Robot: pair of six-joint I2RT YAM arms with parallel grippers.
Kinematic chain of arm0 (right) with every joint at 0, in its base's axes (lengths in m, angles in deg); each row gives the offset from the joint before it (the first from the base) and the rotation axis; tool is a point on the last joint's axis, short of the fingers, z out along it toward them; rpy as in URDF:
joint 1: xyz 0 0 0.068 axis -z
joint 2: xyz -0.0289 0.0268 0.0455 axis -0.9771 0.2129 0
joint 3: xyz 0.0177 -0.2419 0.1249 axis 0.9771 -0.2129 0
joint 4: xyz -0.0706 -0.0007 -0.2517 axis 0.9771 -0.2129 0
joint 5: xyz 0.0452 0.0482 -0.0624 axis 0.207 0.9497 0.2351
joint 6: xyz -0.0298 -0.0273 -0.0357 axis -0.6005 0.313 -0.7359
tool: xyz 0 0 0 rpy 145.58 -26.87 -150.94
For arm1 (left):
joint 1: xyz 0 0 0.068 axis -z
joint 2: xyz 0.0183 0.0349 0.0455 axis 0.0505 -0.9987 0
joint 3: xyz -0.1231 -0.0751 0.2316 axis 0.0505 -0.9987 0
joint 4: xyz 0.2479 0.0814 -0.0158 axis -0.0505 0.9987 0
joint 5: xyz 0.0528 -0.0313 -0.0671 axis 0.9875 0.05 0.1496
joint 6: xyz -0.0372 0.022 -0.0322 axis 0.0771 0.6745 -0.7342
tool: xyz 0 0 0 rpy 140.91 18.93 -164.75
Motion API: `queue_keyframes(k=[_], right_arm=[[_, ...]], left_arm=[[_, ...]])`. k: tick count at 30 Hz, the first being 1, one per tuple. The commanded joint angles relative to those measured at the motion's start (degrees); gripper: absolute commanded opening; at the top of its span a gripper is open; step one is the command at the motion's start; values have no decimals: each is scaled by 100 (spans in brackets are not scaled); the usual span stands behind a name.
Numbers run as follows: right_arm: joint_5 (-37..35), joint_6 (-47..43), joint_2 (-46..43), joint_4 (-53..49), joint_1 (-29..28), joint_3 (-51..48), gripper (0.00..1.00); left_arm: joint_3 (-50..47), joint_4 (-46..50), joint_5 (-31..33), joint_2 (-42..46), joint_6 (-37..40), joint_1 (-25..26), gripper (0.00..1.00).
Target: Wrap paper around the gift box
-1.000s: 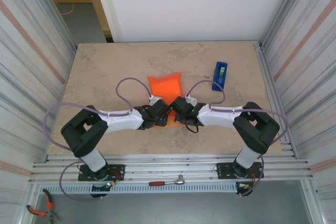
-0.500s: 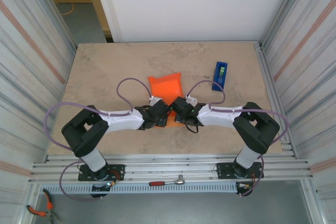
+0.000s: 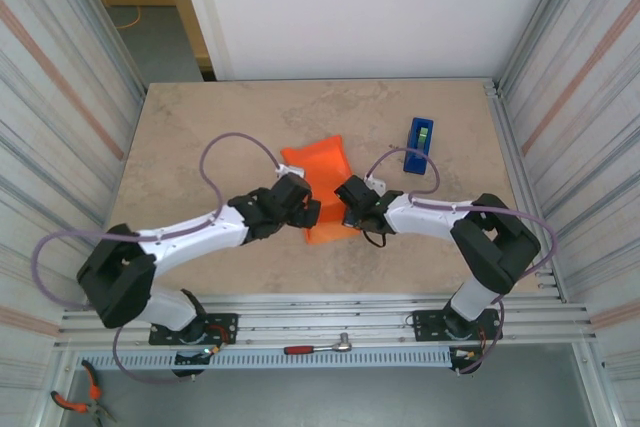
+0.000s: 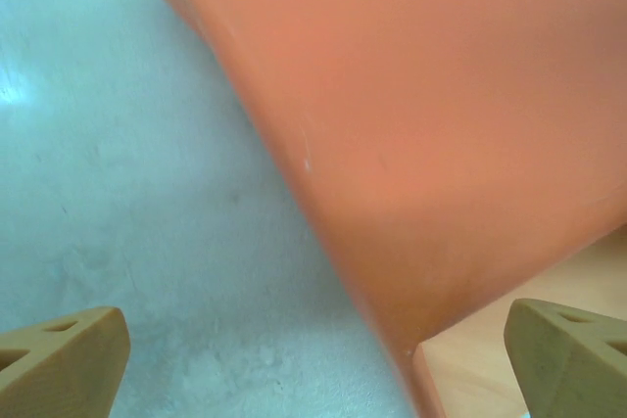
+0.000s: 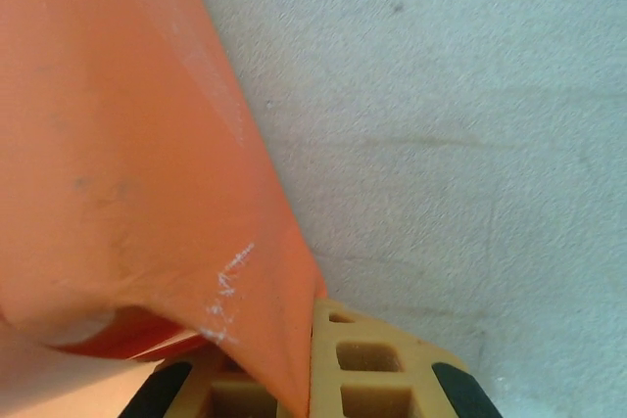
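**A:** What is lying nearest, along the bottom of the frame?

**B:** A ratchet wrench is resting on the rail at bottom centre. Orange-handled pliers are lying in the lower left corner.

**A:** And the end effectors?

**B:** The left end effector is hanging at the paper's lower left edge with its fingers spread wide, gripping nothing. The right end effector is pinching the paper's right edge between its pressed-together pads.

**A:** Where is the paper sitting?

**B:** The orange sheet is lying puffed up in the middle of the desk, between the two end effectors.

**A:** Anything farther back?

**B:** A blue tape dispenser with a green roll is sitting in the upper right, well apart from the paper.
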Motion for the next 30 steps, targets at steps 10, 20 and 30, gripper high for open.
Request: queue_keyframes(k=[10,20,30], right_arm=[[330,-220,-1419,-386,184,-341,47],[1415,219,-2439,324,1089,-1337,63],[1632,123,-2362,450,1167,-1559,64]], left_arm=[[1270,876,-1726,-294,2326,-661,96],[1460,906,-760,-1005,3785,83,94],[1222,176,340,-1536,4180,403,93]])
